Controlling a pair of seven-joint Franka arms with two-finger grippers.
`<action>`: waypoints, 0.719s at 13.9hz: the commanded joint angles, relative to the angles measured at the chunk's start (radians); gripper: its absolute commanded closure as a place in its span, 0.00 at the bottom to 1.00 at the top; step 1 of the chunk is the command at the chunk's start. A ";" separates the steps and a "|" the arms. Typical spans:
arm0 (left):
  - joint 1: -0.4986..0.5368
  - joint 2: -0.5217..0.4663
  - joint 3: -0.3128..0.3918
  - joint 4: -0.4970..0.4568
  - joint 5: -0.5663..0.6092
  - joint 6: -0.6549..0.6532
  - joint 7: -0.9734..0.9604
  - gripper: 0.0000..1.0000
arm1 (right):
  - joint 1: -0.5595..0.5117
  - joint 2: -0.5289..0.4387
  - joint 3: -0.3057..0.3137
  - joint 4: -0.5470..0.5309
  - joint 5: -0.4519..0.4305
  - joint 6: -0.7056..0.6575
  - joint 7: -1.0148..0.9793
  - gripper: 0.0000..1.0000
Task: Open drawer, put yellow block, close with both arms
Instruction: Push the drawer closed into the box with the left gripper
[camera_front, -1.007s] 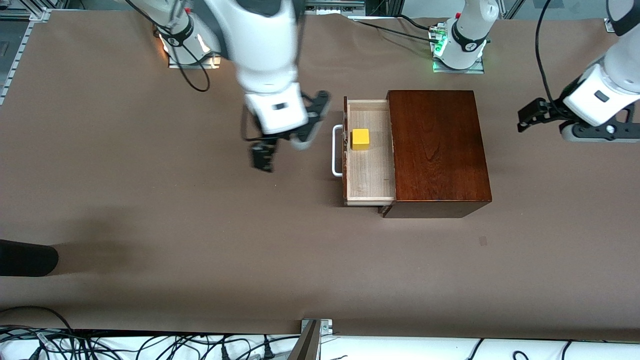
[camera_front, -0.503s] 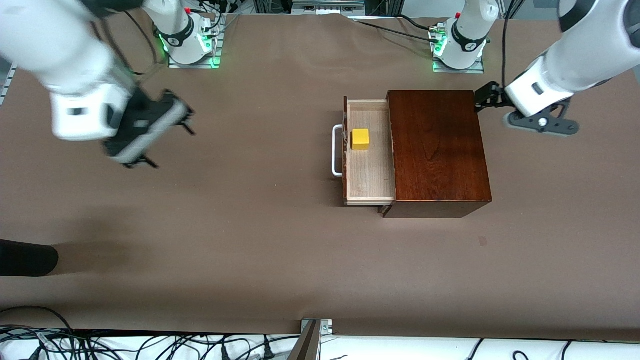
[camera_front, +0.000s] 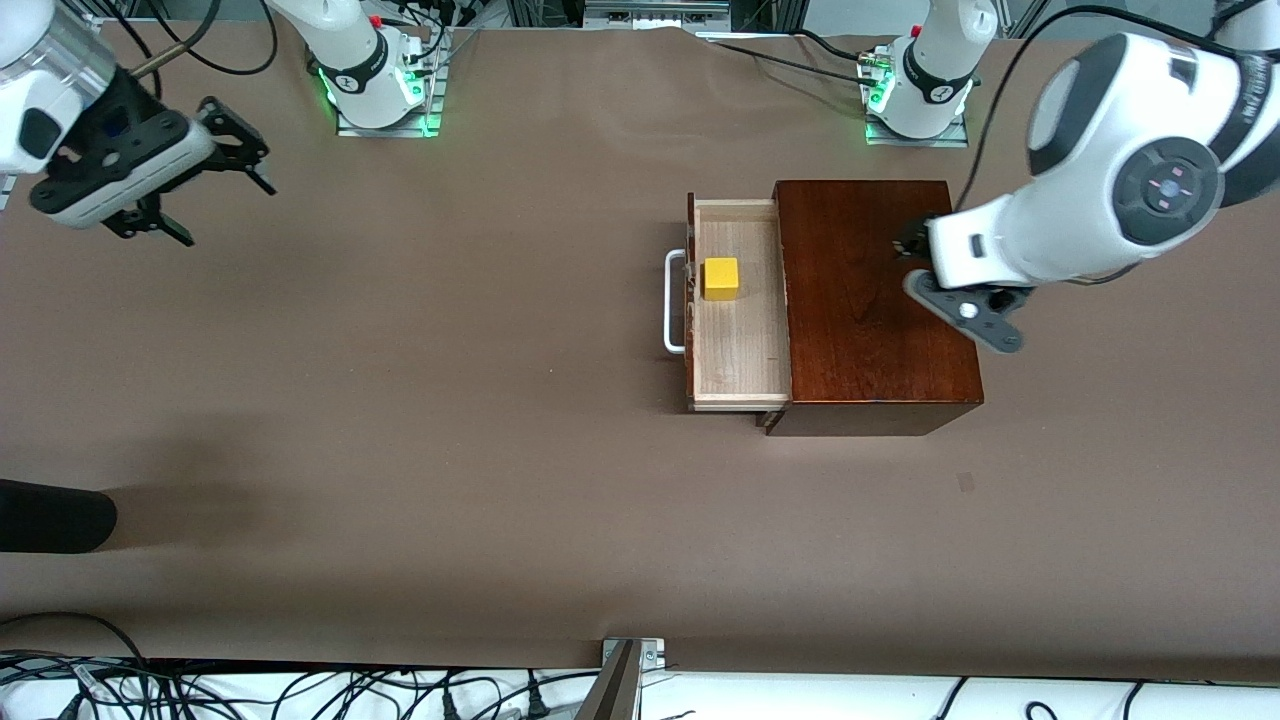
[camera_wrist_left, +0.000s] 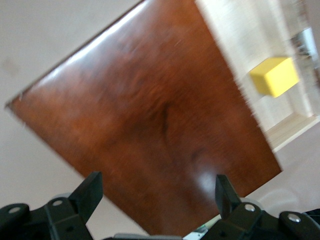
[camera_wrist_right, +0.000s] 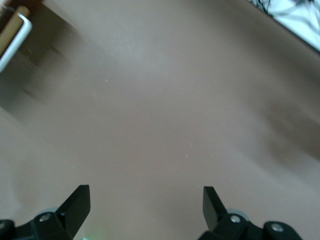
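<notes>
Yellow block (camera_front: 721, 278) is seated in the open drawer (camera_front: 738, 352); left claw (camera_wrist_left: 159, 192), spread wide, hangs over the wooden box (camera_front: 872, 300); right claw (camera_wrist_right: 145, 202), also wide, is parked near the surface's (camera_front: 400, 450) right-arm corner, well apart from the handle (camera_front: 673, 301).

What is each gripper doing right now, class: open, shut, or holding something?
Left gripper: open, empty, over the glossy reddish-brown wooden box.
Right gripper: open, empty, over bare brown table at the right arm's end.
</notes>
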 joint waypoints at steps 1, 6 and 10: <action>-0.062 0.088 -0.044 0.143 -0.034 0.023 0.034 0.00 | -0.006 -0.021 -0.053 -0.075 0.002 0.032 0.035 0.00; -0.207 0.190 -0.086 0.155 -0.036 0.192 0.200 0.00 | -0.005 -0.017 -0.055 -0.070 -0.037 0.023 0.169 0.00; -0.341 0.272 -0.083 0.155 -0.016 0.345 0.290 0.00 | -0.002 -0.009 -0.046 -0.038 -0.066 0.022 0.170 0.00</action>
